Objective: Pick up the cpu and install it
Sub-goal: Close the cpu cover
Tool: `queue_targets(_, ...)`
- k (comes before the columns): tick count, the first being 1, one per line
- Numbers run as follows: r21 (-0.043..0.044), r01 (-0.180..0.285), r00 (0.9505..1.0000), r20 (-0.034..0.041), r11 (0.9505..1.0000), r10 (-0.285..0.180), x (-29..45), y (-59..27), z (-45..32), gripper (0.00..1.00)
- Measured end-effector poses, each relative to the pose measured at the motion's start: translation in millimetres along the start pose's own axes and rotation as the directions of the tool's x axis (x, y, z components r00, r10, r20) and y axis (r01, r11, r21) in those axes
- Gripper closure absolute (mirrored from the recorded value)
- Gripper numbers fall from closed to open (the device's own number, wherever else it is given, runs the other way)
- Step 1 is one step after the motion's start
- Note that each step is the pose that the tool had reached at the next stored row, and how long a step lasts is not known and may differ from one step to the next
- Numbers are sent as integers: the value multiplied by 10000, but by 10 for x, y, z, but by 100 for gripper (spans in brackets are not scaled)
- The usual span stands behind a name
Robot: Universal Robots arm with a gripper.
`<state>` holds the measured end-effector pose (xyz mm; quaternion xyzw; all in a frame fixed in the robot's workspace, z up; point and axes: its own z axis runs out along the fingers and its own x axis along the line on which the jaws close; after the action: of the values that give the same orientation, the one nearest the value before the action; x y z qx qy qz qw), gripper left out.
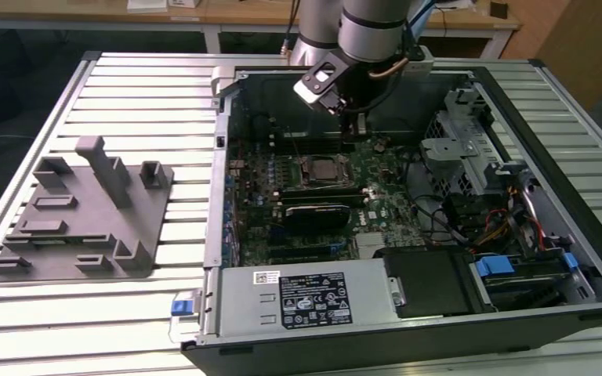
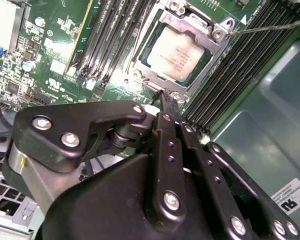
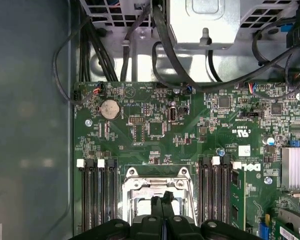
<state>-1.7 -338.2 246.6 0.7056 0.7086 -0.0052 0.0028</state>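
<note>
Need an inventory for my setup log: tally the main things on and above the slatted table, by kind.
cpu: 1
socket frame: 1
open computer case: 1
grey plastic fixture: 1
gripper: 1
Total: 5

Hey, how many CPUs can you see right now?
1. The cpu sits in the socket, just beyond the tool; others may be hidden.
</note>
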Motion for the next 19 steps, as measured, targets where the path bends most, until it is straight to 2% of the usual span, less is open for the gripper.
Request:
queue_targets(7,-4,0,10000,3,10000,0,-9,-72,30,89)
queue_targets(15,-6,-1,10000,0,10000,1,-62,-121,82,89)
queue_targets(19,-5,0,10000,1,10000,0,-71,-174,110,89)
